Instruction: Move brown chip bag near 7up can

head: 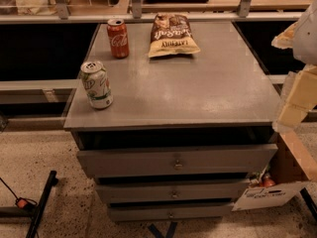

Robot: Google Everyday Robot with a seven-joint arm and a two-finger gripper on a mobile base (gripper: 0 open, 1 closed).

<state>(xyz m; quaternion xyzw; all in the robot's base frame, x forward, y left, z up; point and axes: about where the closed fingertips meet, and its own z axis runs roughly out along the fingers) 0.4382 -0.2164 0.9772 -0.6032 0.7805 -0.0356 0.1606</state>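
Observation:
The brown chip bag (172, 34) lies flat at the back middle of the grey cabinet top (198, 88), dark brown above with a cream-yellow lower band. The 7up can (97, 85) stands upright near the front left corner, well apart from the bag. My gripper (292, 105) shows as pale cream parts at the right edge of the view, beyond the cabinet's right side. It is far from both the bag and the can and holds nothing that I can see.
A red cola can (118, 37) stands upright at the back left, just left of the bag. The cabinet has three drawers (176, 161) in front. A cardboard box (292, 177) sits on the floor at the right. A metal rail (148, 17) runs behind.

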